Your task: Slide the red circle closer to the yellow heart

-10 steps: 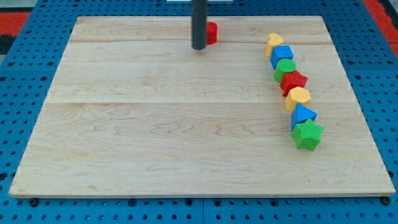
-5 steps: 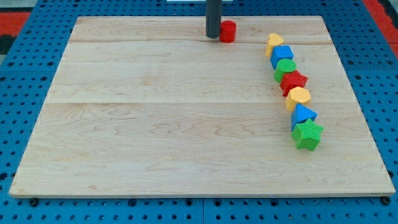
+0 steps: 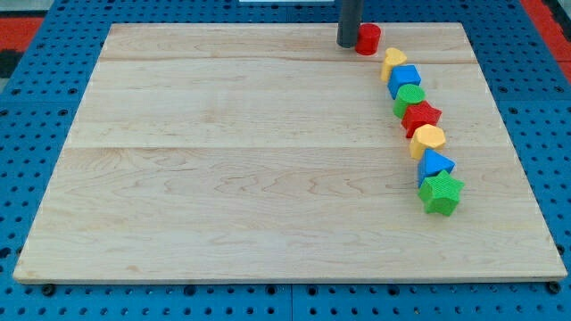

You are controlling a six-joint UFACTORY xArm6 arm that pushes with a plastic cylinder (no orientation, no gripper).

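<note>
The red circle (image 3: 368, 38) lies near the top edge of the wooden board (image 3: 223, 160), right of centre. My tip (image 3: 348, 45) touches its left side. The yellow heart (image 3: 394, 61) lies just down and to the right of the red circle, a small gap apart, at the top of a column of blocks.
Below the yellow heart runs a column of blocks: a blue cube (image 3: 405, 78), a green circle (image 3: 410, 96), a red star (image 3: 421, 117), a yellow hexagon (image 3: 428, 139), a blue triangle (image 3: 434, 164) and a green star (image 3: 441, 193). A blue pegboard (image 3: 36, 134) surrounds the board.
My tip has moved right along the top of the board, pushing the red circle to the right, toward the yellow heart. The other blocks have not moved.
</note>
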